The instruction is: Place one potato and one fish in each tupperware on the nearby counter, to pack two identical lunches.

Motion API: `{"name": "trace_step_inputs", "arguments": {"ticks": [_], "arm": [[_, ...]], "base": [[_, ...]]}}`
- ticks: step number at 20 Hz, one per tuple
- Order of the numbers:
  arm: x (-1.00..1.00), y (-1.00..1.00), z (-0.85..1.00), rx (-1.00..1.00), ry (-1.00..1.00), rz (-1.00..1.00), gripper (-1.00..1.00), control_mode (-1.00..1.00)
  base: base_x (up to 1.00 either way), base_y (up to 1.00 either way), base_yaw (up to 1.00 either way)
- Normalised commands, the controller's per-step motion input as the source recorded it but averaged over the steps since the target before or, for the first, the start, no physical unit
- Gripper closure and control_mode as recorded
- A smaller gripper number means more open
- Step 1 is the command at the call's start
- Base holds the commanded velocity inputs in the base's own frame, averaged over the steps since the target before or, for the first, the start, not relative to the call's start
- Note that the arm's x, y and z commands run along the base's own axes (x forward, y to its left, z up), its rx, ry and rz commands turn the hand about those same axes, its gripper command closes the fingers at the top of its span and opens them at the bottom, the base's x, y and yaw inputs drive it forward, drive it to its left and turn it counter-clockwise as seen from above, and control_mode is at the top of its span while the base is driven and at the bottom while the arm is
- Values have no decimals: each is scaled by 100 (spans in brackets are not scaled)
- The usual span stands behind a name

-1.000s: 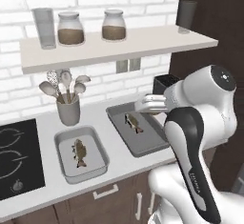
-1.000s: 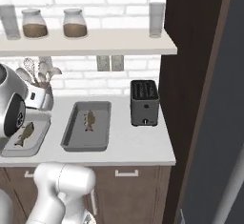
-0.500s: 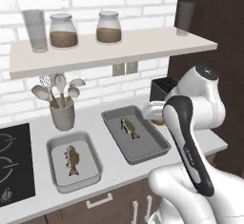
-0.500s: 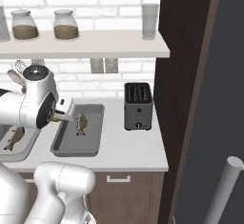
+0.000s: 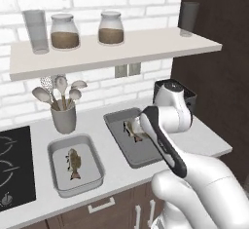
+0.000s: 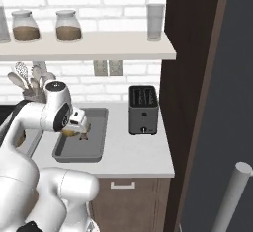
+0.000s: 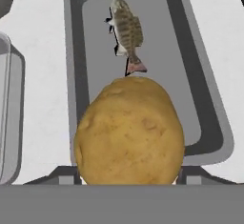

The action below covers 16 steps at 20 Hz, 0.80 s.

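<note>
My gripper [image 7: 128, 176] is shut on a large tan potato [image 7: 129, 132], which it holds just above the near end of the right tupperware [image 7: 174, 82]. A brown speckled fish [image 7: 126, 30] lies in that tub, beyond the potato. In the right base view the gripper [image 6: 75, 126] and potato [image 6: 70, 133] hang over the tub's [image 6: 84, 149] left part. In the left base view the arm covers part of the right tupperware [image 5: 143, 152]. The left tupperware [image 5: 59, 151] sits beside it and holds another fish [image 5: 74, 161].
Both tubs rest on the pale counter [image 5: 206, 143]. A black cooktop [image 5: 14, 167] lies at the left, a grey utensil holder [image 5: 63, 117] stands behind the left tub, and a black toaster [image 6: 143, 110] stands right of the right tub. A wall shelf [image 5: 112, 47] with jars hangs overhead.
Both base views have shifted, so the base has moved. The hand, still gripping the potato, has come from higher up to over the right tupperware.
</note>
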Motion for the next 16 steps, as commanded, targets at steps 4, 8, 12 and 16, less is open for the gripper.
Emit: {"name": "trace_step_inputs", "arguments": {"ticks": [4,8,12,16], "arm": [[47,40,-100,-4,1,0,100,-100],[79,19,-91,-1,1,0,-100,-100],[96,-10,-56,0,0,0,-100,-100],[42,-2,-1,1,4,-1,-100,-100]], "base": [[0,0,0],[0,0,0],[0,0,0],[0,0,0]]}}
